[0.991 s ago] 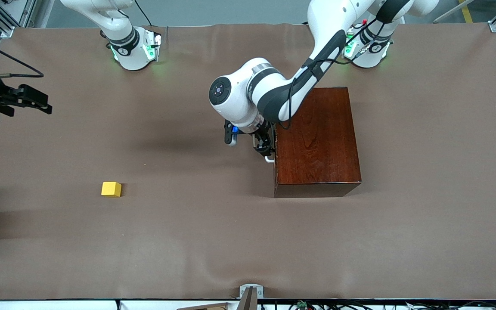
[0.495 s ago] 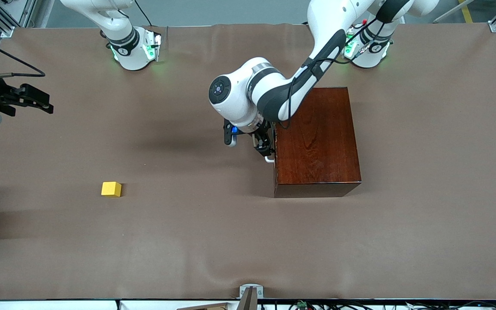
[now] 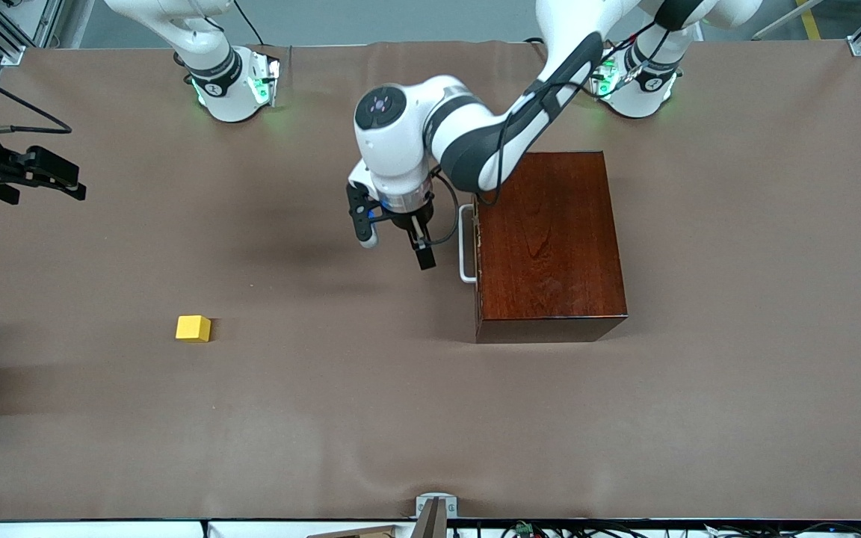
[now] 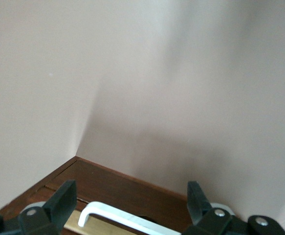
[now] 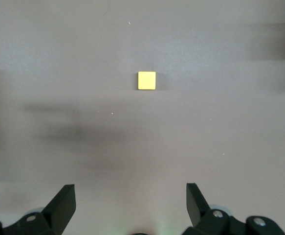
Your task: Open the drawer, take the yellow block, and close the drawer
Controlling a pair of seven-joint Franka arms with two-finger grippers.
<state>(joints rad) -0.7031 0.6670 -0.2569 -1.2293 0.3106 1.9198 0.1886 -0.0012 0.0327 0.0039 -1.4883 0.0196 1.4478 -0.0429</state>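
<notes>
The dark wooden box (image 3: 550,239) stands toward the left arm's end of the table. Its drawer looks shut, with the white handle (image 3: 466,243) on the front. My left gripper (image 3: 396,249) is open and empty, up in the air just in front of the handle and apart from it. In the left wrist view the handle (image 4: 127,220) lies between the open fingers of the left gripper (image 4: 131,193), with a thin pale strip beside it. The yellow block (image 3: 193,328) lies on the bare table. My right gripper (image 3: 70,179) is open, high over the table edge; the block (image 5: 146,80) shows beyond that gripper (image 5: 131,193).
The brown table cover (image 3: 326,418) spreads between block and box. The two arm bases (image 3: 232,82) stand along the edge farthest from the front camera. A small metal bracket (image 3: 434,508) sits at the nearest edge.
My left gripper has drawn back from the drawer front and risen, with the wrist turned. The right gripper has barely moved. The block has not moved.
</notes>
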